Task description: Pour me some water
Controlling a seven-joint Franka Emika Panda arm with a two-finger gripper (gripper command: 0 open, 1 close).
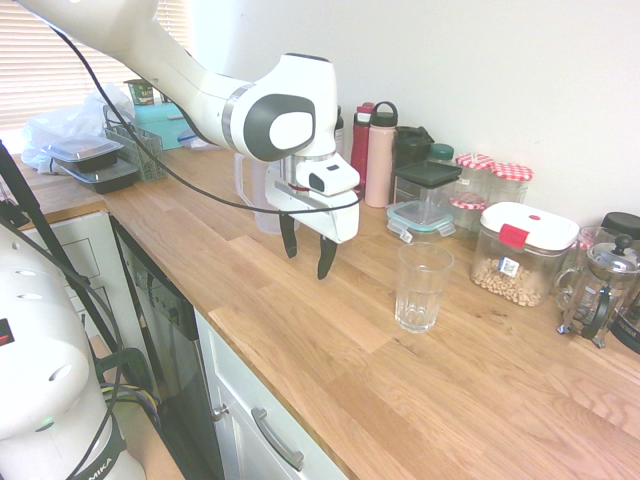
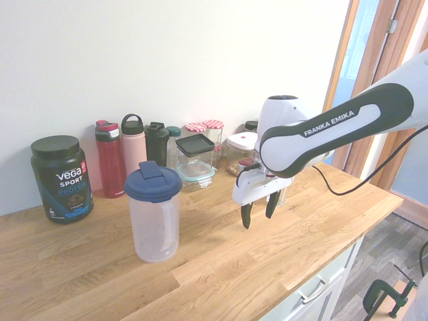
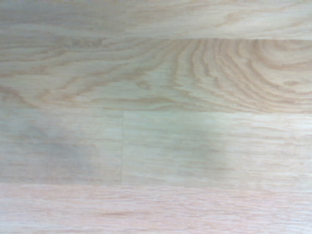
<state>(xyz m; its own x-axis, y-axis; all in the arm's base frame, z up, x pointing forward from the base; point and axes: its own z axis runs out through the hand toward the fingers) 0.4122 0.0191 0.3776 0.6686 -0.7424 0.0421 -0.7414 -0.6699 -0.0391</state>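
Note:
A clear plastic pitcher with a dark blue lid stands upright on the wooden counter. In the first exterior view the pitcher is mostly hidden behind the arm. I cannot make out any water in it. A clear drinking glass stands upright to the other side of my gripper and looks empty. My gripper hangs open above bare wood between pitcher and glass, fingers pointing down and holding nothing. The wrist view shows only wood grain.
Along the wall stand a black protein tub, a red bottle, a pink bottle, jars with checked lids, a food container with a red clip and a French press. The counter's front edge is close by.

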